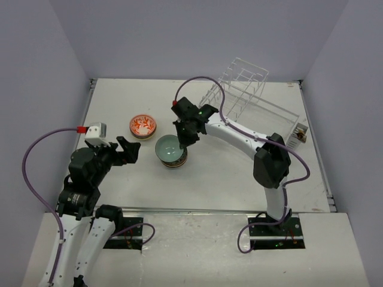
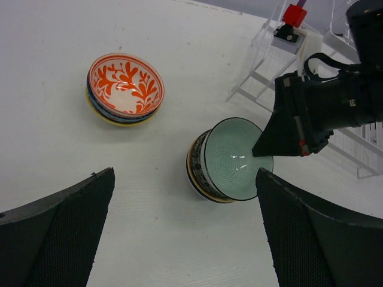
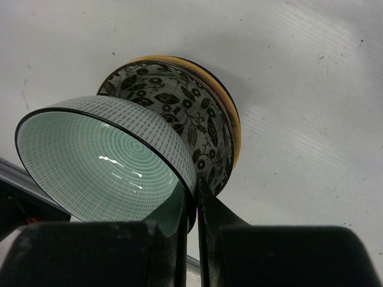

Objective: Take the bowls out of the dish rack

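The right pincer [image 3: 194, 203] is pinching the near rim of the pale green bowl [image 3: 96, 161], one finger inside the lip and one outside, pressed tight on the ceramic. That bowl sits tilted, its gripped side raised and its far side jutting out past the rim of the black-flowered bowl [image 3: 185, 113], which itself nests in a yellow-edged bowl [image 3: 232, 119] on the table [image 3: 311, 119], near the middle of the top view. The chief risk, as I judge it, is letting go while the green bowl is canted: it could rock, clatter, or slip off the stack. The inner finger might also snag the lip on withdrawal and drag or topple the whole pile. At left centre of the top view the left pincer [image 1: 127, 150] hangs spread wide, holding nothing, close enough to the stack that a careless reach could knock it. The red-orange bowl [image 2: 125, 84] tops a second stack at upper left of the left wrist view. The dish rack [image 1: 242, 89] stands at upper right of the top view; no bowl shows in it there.
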Controlling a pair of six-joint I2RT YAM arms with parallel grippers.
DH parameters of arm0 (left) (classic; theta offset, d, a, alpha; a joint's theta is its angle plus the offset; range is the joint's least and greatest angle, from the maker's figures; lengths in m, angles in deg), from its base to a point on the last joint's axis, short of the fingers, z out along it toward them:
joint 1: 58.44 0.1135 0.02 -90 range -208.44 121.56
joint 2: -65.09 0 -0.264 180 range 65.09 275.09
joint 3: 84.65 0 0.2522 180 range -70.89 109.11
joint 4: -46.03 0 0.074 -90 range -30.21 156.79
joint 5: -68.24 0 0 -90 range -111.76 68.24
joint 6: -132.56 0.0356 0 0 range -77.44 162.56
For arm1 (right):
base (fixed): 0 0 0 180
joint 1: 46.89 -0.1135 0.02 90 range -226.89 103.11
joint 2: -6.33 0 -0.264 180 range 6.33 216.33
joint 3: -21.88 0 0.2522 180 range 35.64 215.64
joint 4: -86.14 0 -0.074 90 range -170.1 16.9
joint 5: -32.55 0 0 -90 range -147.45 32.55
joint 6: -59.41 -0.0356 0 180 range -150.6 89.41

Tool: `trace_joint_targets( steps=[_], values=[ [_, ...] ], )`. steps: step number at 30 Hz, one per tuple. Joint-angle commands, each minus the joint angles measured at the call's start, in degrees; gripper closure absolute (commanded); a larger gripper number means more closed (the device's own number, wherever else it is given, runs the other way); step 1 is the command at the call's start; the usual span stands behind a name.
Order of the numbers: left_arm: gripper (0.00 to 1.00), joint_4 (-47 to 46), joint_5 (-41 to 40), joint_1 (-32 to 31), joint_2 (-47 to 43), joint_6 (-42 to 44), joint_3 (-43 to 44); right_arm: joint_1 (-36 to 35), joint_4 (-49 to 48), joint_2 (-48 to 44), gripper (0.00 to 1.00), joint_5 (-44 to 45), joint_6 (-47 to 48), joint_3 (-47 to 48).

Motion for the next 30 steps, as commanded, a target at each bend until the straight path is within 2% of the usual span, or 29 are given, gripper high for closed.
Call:
trace_joint_targets(
  steps=[1, 20, 23, 24, 29, 30],
  values=[
    [0.00, -2.31, 0.26, -0.70, 0.19, 0.97, -0.18, 0.75, 1.73, 0.11, 0.98, -2.52, 0.38, 3.00],
    [0.00, -2.57, 1.05, -1.75, -0.07, 1.14, -0.36, 2.24, -0.39, 3.89, 0.94, -4.63, 1.17, 0.62],
    [0.00, -2.57, 0.96, -1.84, 0.02, 1.14, -0.44, 2.33, -0.56, 4.15, 0.88, -4.63, 0.82, 0.45],
    [0.00, -2.48, 1.05, -1.84, 0.11, 1.14, -0.36, 2.33, -0.65, 4.24, 0.82, -4.81, 0.82, 0.27],
    [0.00, -2.48, 1.05, -1.93, 0.19, 1.14, -0.36, 2.42, -1.00, 4.33, 0.79, -5.34, 0.82, 0.62],
    [0.00, -2.48, 1.05, -2.02, 0.02, 1.14, -0.36, 2.42, -0.91, 4.33, 0.75, -5.51, 0.82, 0.71]
  ],
)
